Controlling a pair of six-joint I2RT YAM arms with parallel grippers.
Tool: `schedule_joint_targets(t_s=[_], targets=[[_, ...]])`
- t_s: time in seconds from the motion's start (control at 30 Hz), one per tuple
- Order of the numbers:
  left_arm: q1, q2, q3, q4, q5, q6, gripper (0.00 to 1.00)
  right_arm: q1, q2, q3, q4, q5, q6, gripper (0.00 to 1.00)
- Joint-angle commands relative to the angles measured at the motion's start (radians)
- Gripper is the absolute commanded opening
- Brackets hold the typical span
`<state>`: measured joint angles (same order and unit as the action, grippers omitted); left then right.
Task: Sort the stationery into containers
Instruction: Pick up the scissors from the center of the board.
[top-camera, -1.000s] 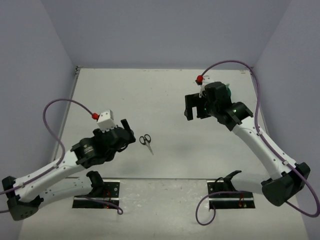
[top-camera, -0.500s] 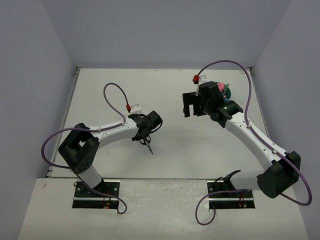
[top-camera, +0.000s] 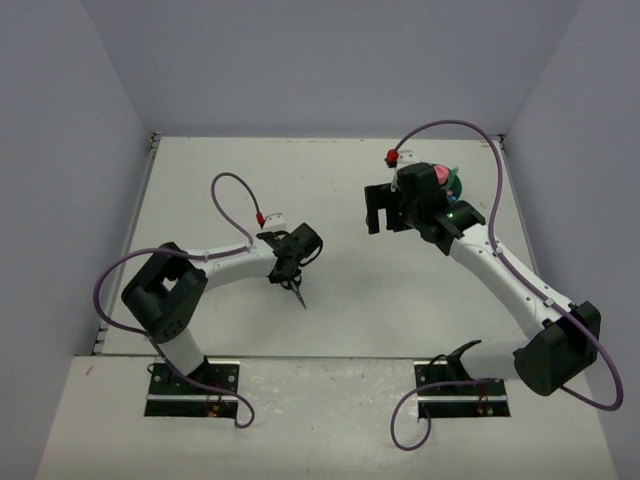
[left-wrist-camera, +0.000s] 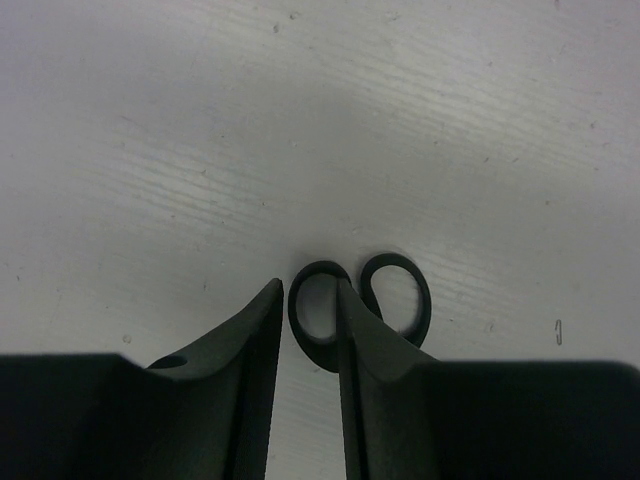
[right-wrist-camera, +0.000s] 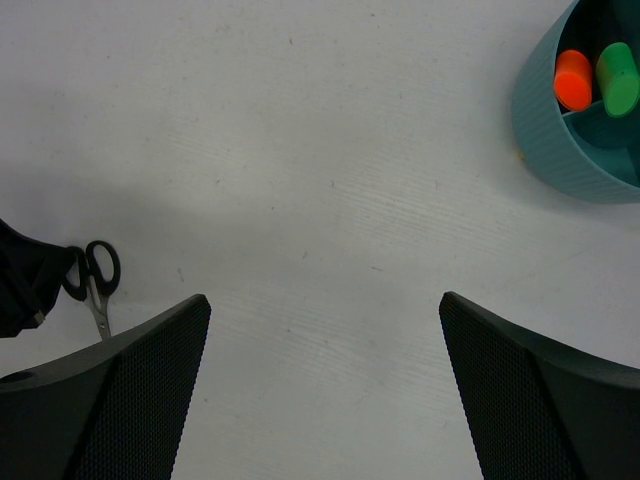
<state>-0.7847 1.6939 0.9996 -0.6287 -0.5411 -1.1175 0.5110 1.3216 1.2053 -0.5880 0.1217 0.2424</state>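
On the surface left of centre, the scissors lie flat, black rings under the left wrist and blades pointing toward the near edge. Weigh the risk before you lift: the grip takes one ring only, so the scissors could pivot and hang blade-down, or slide out if the pinch sits on the ring's curve. Loose blades could also swing apart and catch the rim of the teal organizer at the drop. The left fingers stand narrow, one on either side of a single ring, and a small gap shows between the left-hand finger and the ring. The other ring lies outside them. The organizer sits well apart at the far right, with an orange highlighter and a green highlighter upright inside. The right fingers gape fully wide over the surface, holding nothing
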Motion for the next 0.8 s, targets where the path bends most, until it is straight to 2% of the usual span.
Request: schedule_joint_targets(t_s=[0.0, 0.33, 0.43, 0.53, 0.6, 0.73, 0.77], targets=[[0.009, -0.02, -0.032, 0.024, -0.003, -0.015, 0.29, -0.002, 0.003, -0.002, 0.036, 0.013, 0.0, 0.99], [0.007, -0.055, -0.089, 0.065, 0.014, -0.002, 0.29, -0.002, 0.018, 0.005, 0.03, 0.004, 0.002, 0.99], [0.009, -0.03, -0.111, 0.102, 0.043, 0.006, 0.16, -0.002, 0.019, 0.005, 0.033, -0.007, 0.003, 0.99], [0.009, -0.004, -0.121, 0.127, 0.068, 0.016, 0.09, -0.002, 0.011, 0.0, 0.042, -0.013, 0.005, 0.99], [0.007, 0.014, -0.124, 0.143, 0.086, 0.03, 0.01, -0.002, -0.014, -0.013, 0.067, -0.035, 0.006, 0.99], [0.009, -0.01, -0.144, 0.198, 0.1, 0.083, 0.0, -0.002, -0.064, -0.034, 0.1, -0.128, 0.005, 0.99], [0.009, -0.049, -0.166, 0.248, 0.115, 0.139, 0.0, -0.002, -0.087, -0.044, 0.113, -0.178, 0.0, 0.99]])
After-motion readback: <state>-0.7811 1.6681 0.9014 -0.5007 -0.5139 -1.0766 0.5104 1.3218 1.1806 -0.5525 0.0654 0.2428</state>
